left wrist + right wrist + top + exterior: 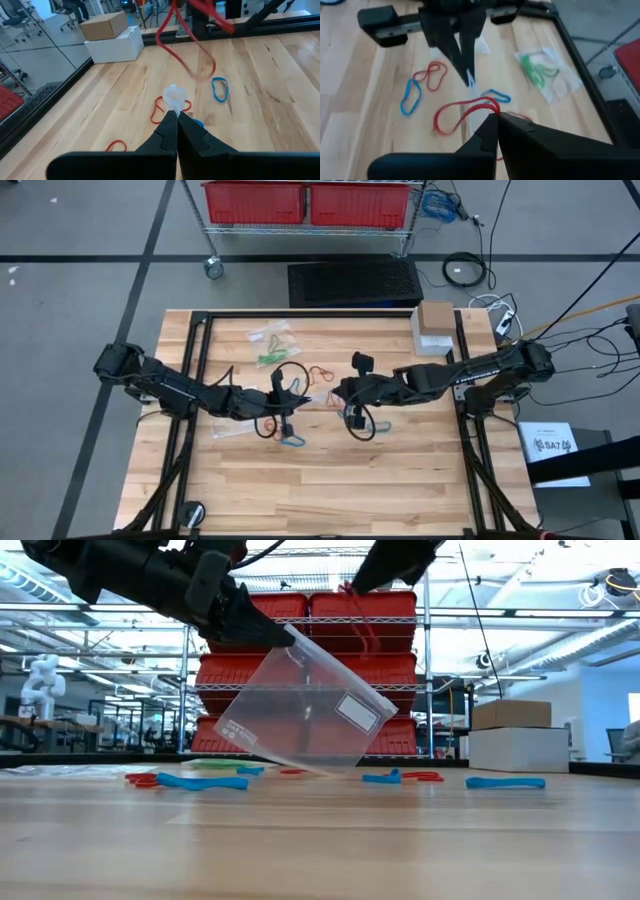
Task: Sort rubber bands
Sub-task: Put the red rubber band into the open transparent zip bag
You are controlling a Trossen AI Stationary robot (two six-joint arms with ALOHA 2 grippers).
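Note:
My left gripper (176,114) is shut on a small clear plastic bag (300,700) above the table's middle (290,394). The bag hangs tilted, and its lowest corner (330,771) comes close to the wood. My right gripper (496,116) hovers just right of it (336,392), shut on a red rubber band (455,119). That band dangles in front of the left wrist camera (186,47). Loose bands lie flat on the table: blue (219,89) (410,98) and red (165,107) (433,75). My left gripper pinches the clear bag's upper edge (173,102) between its two fingers; one layer or several, I cannot tell. The bag hangs slanted below the fingers (250,628); whether its lowest corner touches the table I cannot tell. My right gripper pinches the red band at the top of its loop (491,107). The band is lifted clear and hangs slack below the fingers.
A clear bag holding green bands (272,345) (542,72) lies toward the far edge. Another clear bag (228,430) lies near the left arm. A cardboard box on a white box (437,328) stands at the far right corner. Black frame rails (196,370) border the table.

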